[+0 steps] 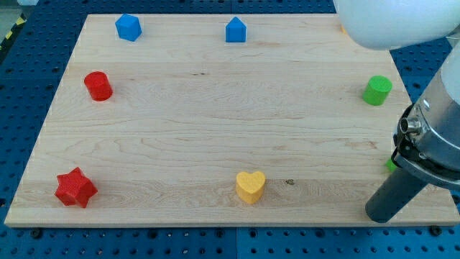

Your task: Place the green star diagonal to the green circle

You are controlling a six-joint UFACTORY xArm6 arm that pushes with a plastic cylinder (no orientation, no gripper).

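Note:
The green circle (376, 90), a short cylinder, stands near the board's right edge in the upper half. Only a small green sliver of the green star (389, 165) shows at the right edge, below the circle; the arm's body hides the rest. My tip (379, 214) rests on the board near the bottom right corner, just below and slightly left of that sliver and apart from the circle.
A blue block (128, 27) and a blue house-shaped block (236, 30) sit along the top edge. A red cylinder (98, 85) is at the left, a red star (75, 188) at the bottom left, and a yellow heart (250, 186) at the bottom middle.

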